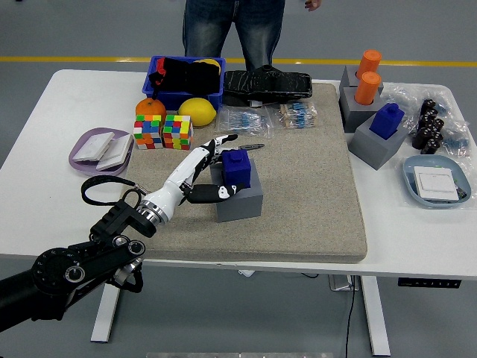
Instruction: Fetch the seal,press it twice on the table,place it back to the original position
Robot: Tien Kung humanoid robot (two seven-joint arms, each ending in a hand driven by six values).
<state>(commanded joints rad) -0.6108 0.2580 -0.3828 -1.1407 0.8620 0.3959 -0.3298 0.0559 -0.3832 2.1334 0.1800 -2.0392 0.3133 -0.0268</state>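
I count two blue seals: one point(238, 168) sits in a grey holder point(239, 195) at the centre of the frame on the tan mat point(298, 201), the other point(387, 119) in a grey holder at right. Two orange cylinders point(368, 76) stand at upper right, two puzzle cubes point(163, 132) at upper left beside an orange and a lemon point(197, 111). My left hand point(211, 170) has its fingers spread wide around the centre seal, thumb low against the holder; I cannot tell if they touch the seal. A person point(235, 28) stands behind the bench point(45, 142).
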